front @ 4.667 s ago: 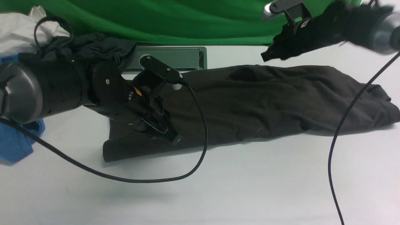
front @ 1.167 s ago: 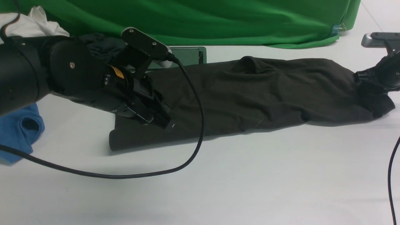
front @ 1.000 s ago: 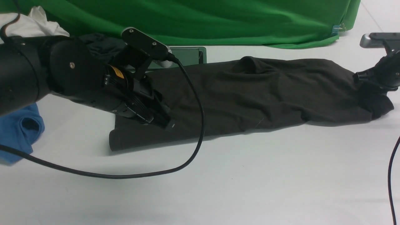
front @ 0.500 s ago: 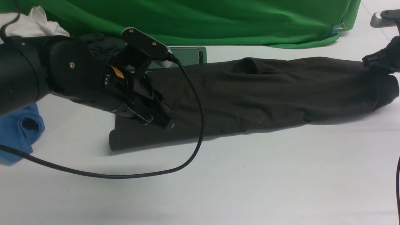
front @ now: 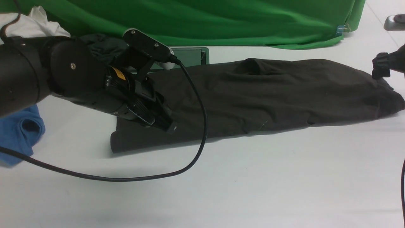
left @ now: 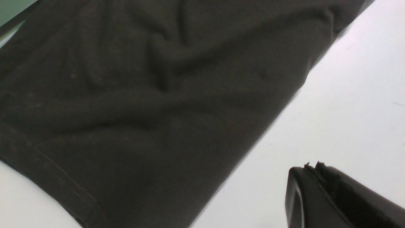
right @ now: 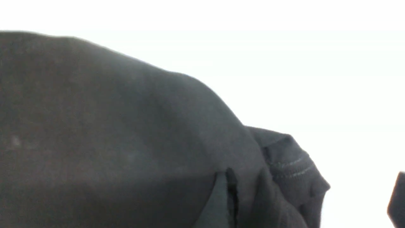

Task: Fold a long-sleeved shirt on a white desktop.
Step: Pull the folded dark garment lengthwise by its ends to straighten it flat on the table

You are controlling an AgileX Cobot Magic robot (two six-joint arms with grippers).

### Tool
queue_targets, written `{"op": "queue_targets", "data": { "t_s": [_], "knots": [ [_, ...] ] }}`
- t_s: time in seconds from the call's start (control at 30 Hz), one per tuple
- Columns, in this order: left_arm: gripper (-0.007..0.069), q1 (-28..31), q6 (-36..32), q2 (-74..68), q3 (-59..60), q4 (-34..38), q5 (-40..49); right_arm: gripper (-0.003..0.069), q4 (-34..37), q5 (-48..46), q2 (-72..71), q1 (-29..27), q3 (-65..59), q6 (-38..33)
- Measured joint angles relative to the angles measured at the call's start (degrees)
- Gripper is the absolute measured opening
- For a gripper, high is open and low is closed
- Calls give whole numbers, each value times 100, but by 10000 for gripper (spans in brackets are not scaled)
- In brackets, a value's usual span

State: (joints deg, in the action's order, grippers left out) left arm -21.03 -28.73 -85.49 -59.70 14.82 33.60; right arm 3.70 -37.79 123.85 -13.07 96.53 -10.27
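Note:
The long-sleeved shirt (front: 269,95) lies as a long dark band across the white desktop (front: 240,183), its print hidden. My left gripper (front: 172,127) is shut and hangs well above the shirt's left end, holding nothing; in the left wrist view its closed tips (left: 313,165) show beside the shirt's long plain edge (left: 126,126). My right gripper (front: 379,68) hangs just above the shirt's right end, open and off the cloth. In the right wrist view both fingers show, one over the shirt and one at the frame's edge, and a stitched fold of the shirt (right: 291,164) lies free.
A blue garment (front: 19,133), a white cloth (front: 31,25) and a dark grey garment (front: 101,44) are piled at the far left. The green backdrop (front: 205,22) runs along the back, with a grey-green panel (front: 190,55) before it. A black cable (front: 196,152) loops over the shirt.
My right gripper drew the shirt's right end further right and smoothed it, then let go of the cloth. The left arm has risen a little.

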Motion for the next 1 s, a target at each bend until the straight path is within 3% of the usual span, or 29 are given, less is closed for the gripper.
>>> {"op": "queue_targets", "data": {
  "t_s": [0.4, 0.5, 0.6, 0.73, 0.8, 1.0],
  "knots": [
    [16, 0, 0, 0, 0, 0, 0, 624, 500, 232, 565, -71, 24, -147],
    [16, 0, 0, 0, 0, 0, 0, 588, 547, 252, 597, -71, 50, -242],
    [16, 0, 0, 0, 0, 0, -5, 465, 733, 201, 604, -65, 63, -413],
    [16, 0, -45, 6, 0, 0, -16, 182, 889, -18, 596, -7, 68, -602],
    [16, 0, -63, 87, 0, -7, 7, 94, 889, -238, 524, -7, 68, -661],
    [16, 0, -80, 800, 5, 11, 70, 92, 607, -1372, -102, -296, -140, -670]
  ]
}}
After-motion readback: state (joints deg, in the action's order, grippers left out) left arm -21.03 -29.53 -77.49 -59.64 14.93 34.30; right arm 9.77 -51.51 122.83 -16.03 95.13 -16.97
